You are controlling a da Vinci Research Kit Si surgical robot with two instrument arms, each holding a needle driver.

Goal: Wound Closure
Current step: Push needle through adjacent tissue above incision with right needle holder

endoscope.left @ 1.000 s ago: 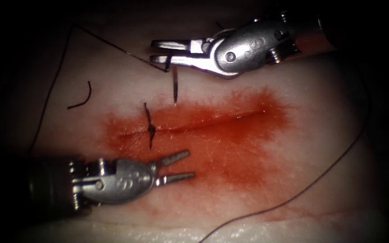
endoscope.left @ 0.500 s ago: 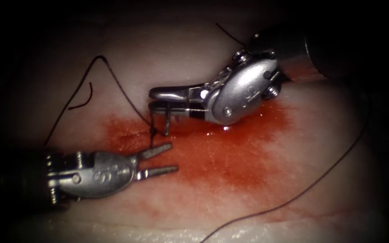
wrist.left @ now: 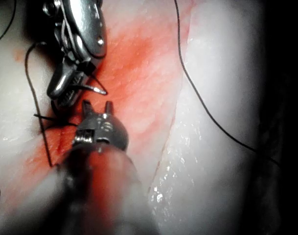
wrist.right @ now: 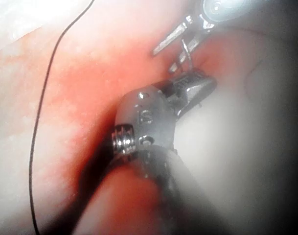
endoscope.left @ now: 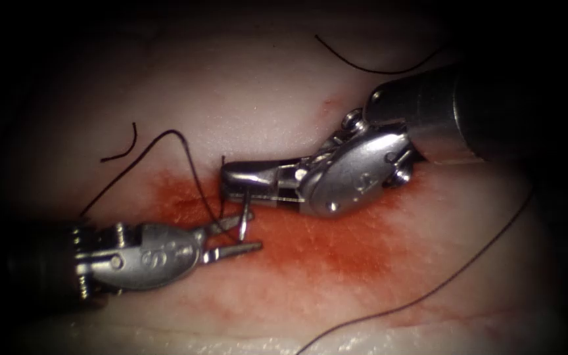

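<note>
The right tool (endoscope.left: 231, 184), jaws clamped on the needle (endoscope.left: 246, 213) toward its pointed end, has come down to the cut (endoscope.left: 277, 200). The needle's thread end now hangs between the left tool (endoscope.left: 235, 236)'s parted, empty jaws, just above the tissue (endoscope.left: 264, 112), not in it. Thread (endoscope.left: 185, 158) trails away behind both.

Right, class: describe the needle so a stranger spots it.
On the red fluid stain on pale tissue, the right arm's silver tool grips a thin curved steel needle toward its tip. It hangs by the left tool's open, empty fingers. Unlike the limp dark thread, it's rigid.
</note>
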